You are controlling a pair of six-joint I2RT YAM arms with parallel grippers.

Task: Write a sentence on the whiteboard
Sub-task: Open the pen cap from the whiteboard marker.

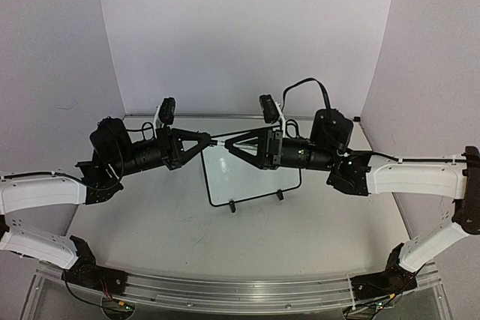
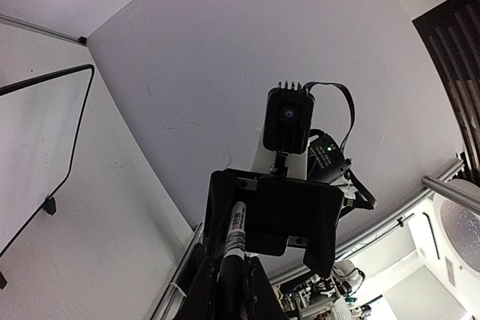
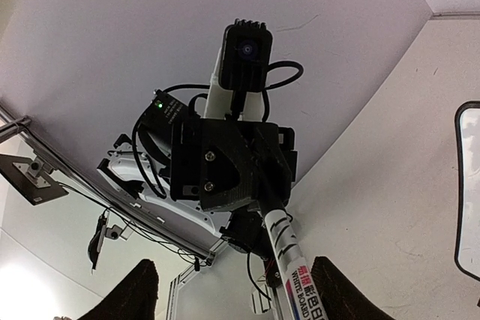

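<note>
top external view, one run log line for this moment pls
left gripper: shut on marker | right gripper: open around marker | whiteboard: no writing visible

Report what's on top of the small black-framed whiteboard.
The whiteboard looks blank where visible. The black left gripper and right gripper meet above its far edge with a white marker pen, hiding that strip.

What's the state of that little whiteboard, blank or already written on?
Blank, as far as shown: from above the whiteboard has a plain white face, no lettering; its upper edge is hidden.
</note>
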